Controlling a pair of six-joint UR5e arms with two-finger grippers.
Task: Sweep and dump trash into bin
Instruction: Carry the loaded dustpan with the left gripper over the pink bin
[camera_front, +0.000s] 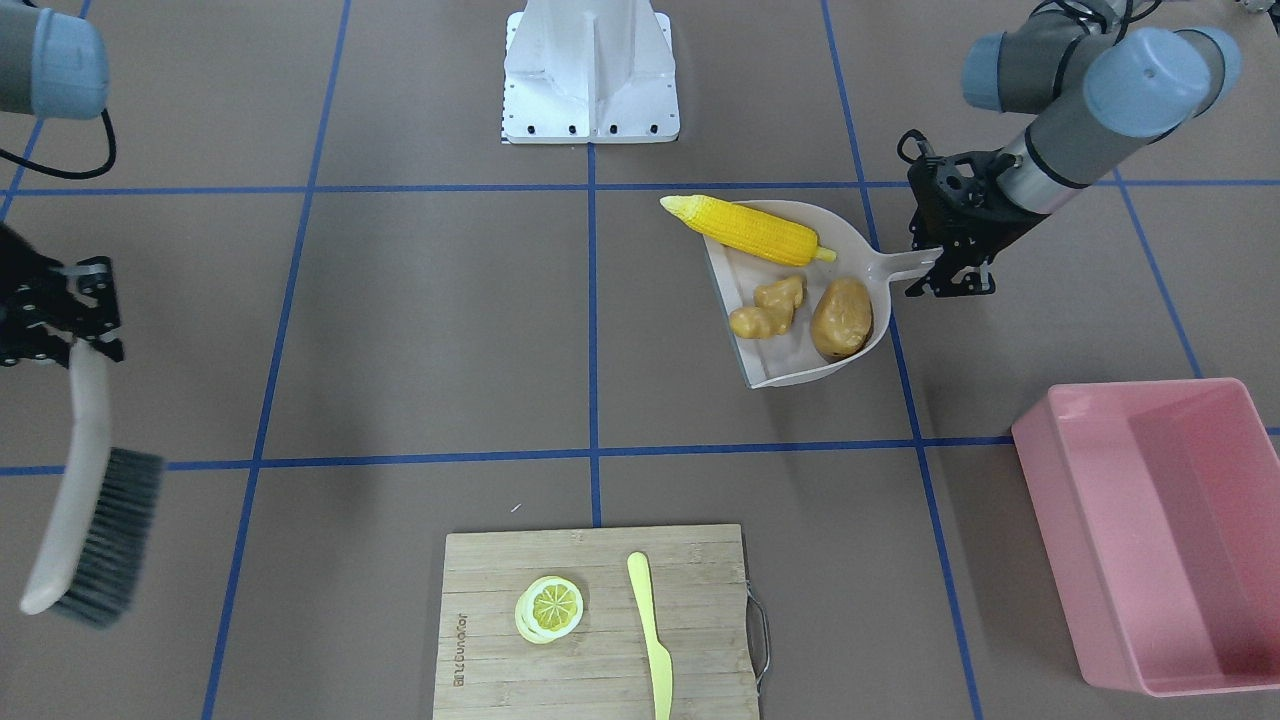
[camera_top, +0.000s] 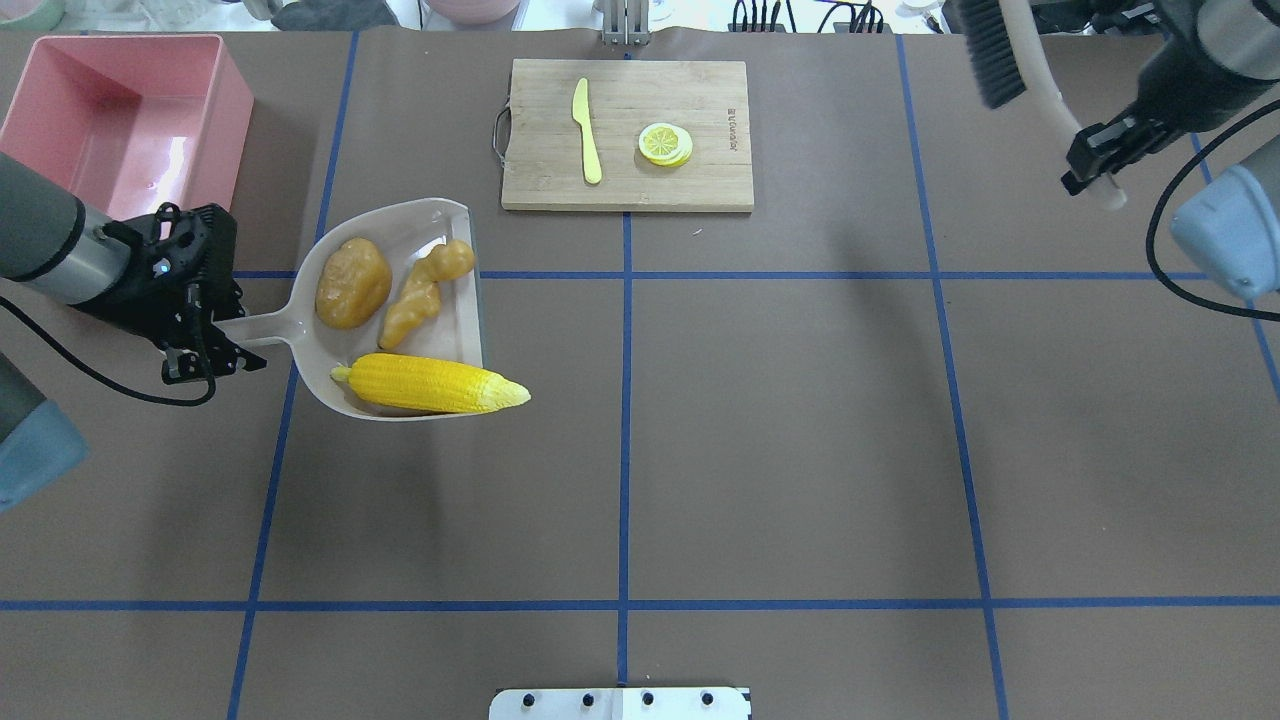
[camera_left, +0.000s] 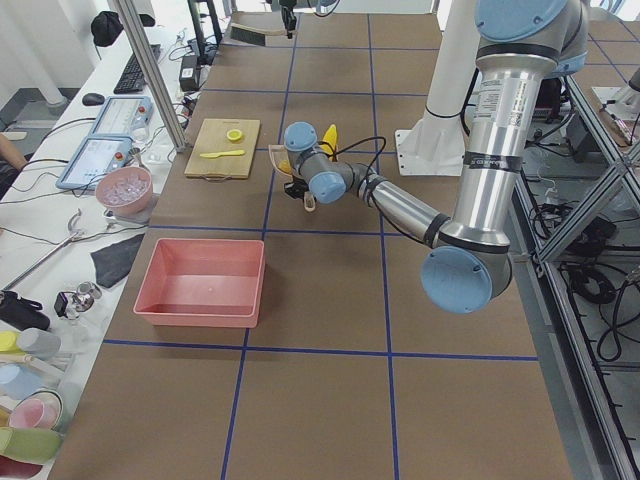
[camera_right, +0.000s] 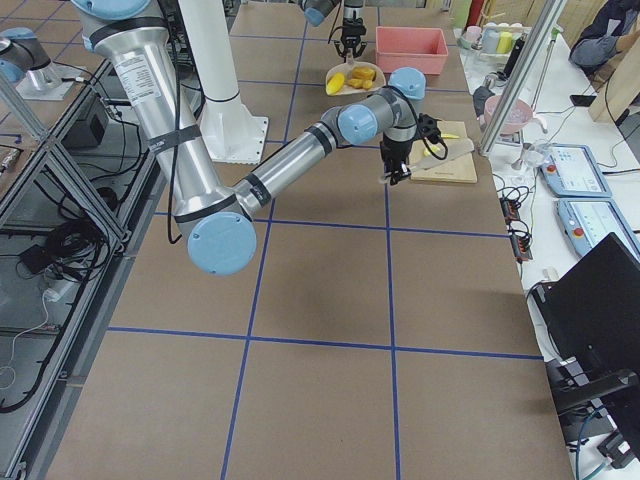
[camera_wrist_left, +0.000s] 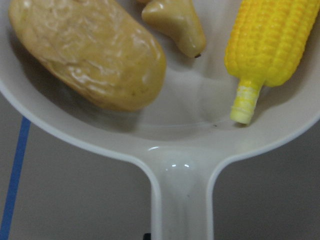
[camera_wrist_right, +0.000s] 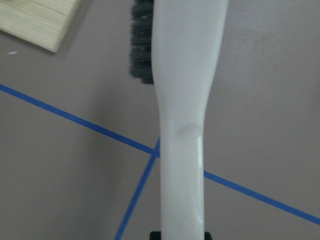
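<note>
The beige dustpan (camera_top: 400, 207) holds the trash: a yellow corn cob (camera_top: 430, 385), a tan ginger root (camera_top: 420, 295) and a brown-orange potato (camera_top: 352, 282). The corn's tip sticks out past the pan's open edge. My left gripper (camera_top: 228, 342) is shut on the dustpan's handle (camera_wrist_left: 180, 200) and keeps the pan level. The pink bin (camera_top: 110, 130) stands empty at the far left, just behind that arm. My right gripper (camera_top: 1095, 160) is shut on the white handle of a brush (camera_top: 1000, 50), held in the air at the far right, bristles away from the robot.
A wooden cutting board (camera_top: 540, 180) lies at the far middle with a lemon slice (camera_top: 665, 143) and a pale yellow knife (camera_top: 588, 130) on it. The robot's white base plate (camera_top: 620, 703) is at the near edge.
</note>
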